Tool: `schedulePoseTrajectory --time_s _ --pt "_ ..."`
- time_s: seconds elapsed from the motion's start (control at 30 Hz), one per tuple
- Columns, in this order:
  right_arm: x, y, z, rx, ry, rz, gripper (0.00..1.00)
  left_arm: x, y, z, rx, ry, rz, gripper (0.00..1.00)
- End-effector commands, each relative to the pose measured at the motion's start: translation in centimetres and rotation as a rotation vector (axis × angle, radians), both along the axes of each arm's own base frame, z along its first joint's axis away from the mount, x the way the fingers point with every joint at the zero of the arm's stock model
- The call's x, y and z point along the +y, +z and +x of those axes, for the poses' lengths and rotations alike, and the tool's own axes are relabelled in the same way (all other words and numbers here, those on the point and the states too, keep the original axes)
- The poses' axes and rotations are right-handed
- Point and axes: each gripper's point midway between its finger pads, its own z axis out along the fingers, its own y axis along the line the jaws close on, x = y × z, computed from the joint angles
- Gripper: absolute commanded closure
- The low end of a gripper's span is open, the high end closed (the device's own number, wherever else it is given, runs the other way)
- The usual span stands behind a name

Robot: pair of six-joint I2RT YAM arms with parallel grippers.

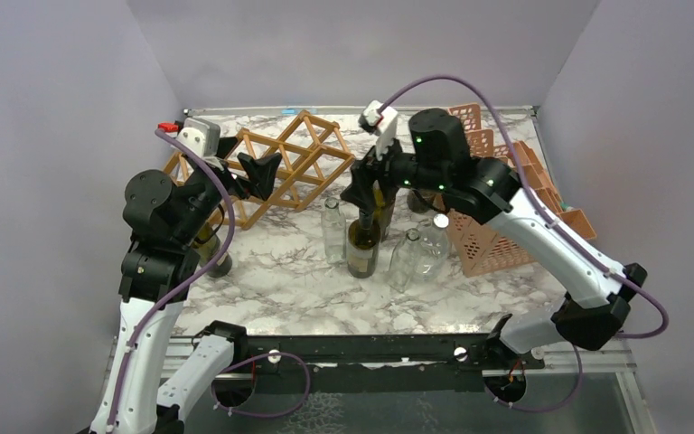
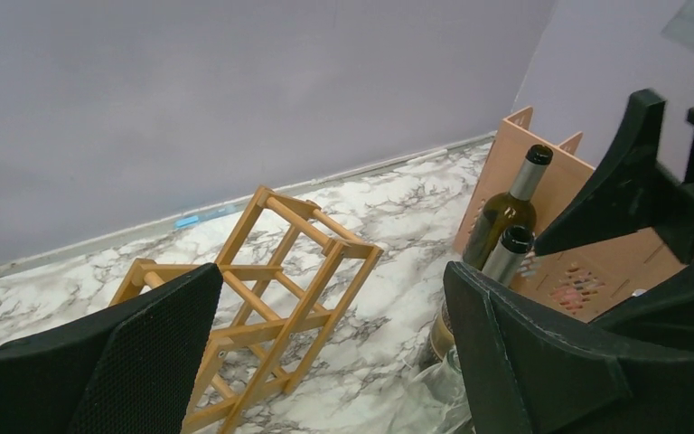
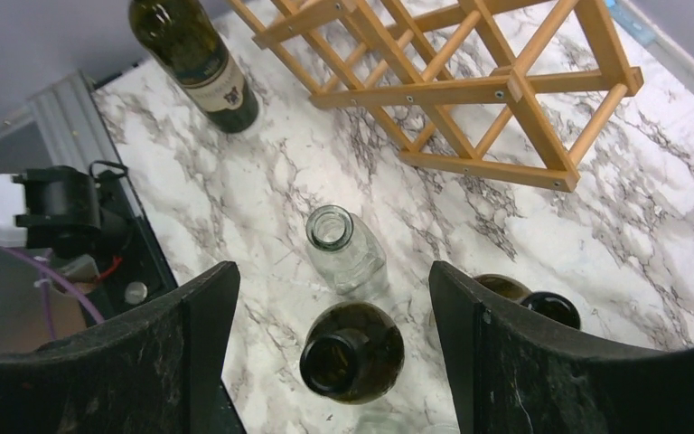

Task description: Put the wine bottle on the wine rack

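Note:
A dark green wine bottle (image 1: 363, 242) stands upright mid-table, its open mouth (image 3: 351, 353) facing up. My right gripper (image 3: 332, 276) hovers right over it, open, with the neck still below the fingers and touching neither. In the overhead view the right gripper (image 1: 367, 192) sits just above the bottle's neck. The wooden wine rack (image 1: 282, 167) lies tilted at the back left, with no bottle in the cells that show. My left gripper (image 1: 258, 172) hangs open over the wine rack (image 2: 271, 307), holding nothing.
A clear glass bottle (image 3: 343, 249) stands beside the dark one, and two more clear bottles (image 1: 420, 251) stand to its right. A second dark bottle (image 3: 542, 307) stands behind my right finger. A labelled wine bottle (image 1: 212, 251) stands by the left arm. A pink crate (image 1: 506, 194) fills the right.

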Motion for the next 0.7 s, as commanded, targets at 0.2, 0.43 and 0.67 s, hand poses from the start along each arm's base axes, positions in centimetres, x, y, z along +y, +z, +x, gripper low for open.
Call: schedulePoseTrajectory --time_s 0.2,0.43,0.67 --pt "3.8 -5.0 1.7 0.002 -0.052 -0.215 0.2 0.7 2.1 -1.1 -0.062 0.02 0.001 0.01" --pt "5.5 -8.1 1.3 0.04 -0.019 -0.311 0.3 1.1 2.0 -1.4 -0.063 0.037 0.005 0.01" --pt "6.5 -10.4 1.1 0.068 0.015 -0.393 0.48 1.3 1.7 -1.6 -0.065 0.045 0.014 0.01"
